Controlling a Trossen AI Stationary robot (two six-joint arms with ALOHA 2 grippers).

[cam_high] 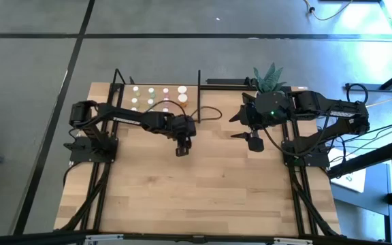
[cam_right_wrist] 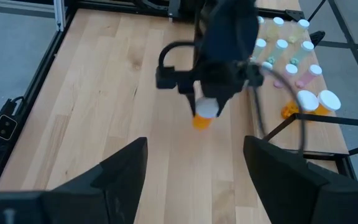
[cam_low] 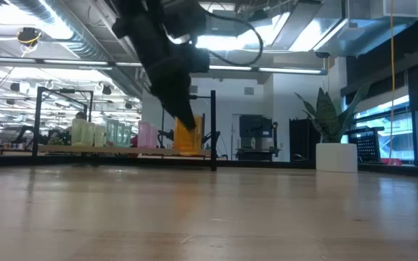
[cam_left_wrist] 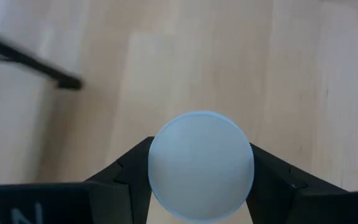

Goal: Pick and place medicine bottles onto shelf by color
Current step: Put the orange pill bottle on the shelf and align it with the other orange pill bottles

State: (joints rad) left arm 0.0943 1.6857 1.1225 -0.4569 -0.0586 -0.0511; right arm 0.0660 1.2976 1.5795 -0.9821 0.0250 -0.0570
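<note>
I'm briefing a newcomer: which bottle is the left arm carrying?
Find the shelf at the table's far edge, then the left claw beside its end. Clamped there is an orange bottle with a white cap, the only one off the shelf.

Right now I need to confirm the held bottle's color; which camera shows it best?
The right wrist view: the left claw grips the orange bottle, body and white cap both visible. The left wrist view shows only its cap. In the low view an orange body shows below the arm. The high view hides it.
</note>
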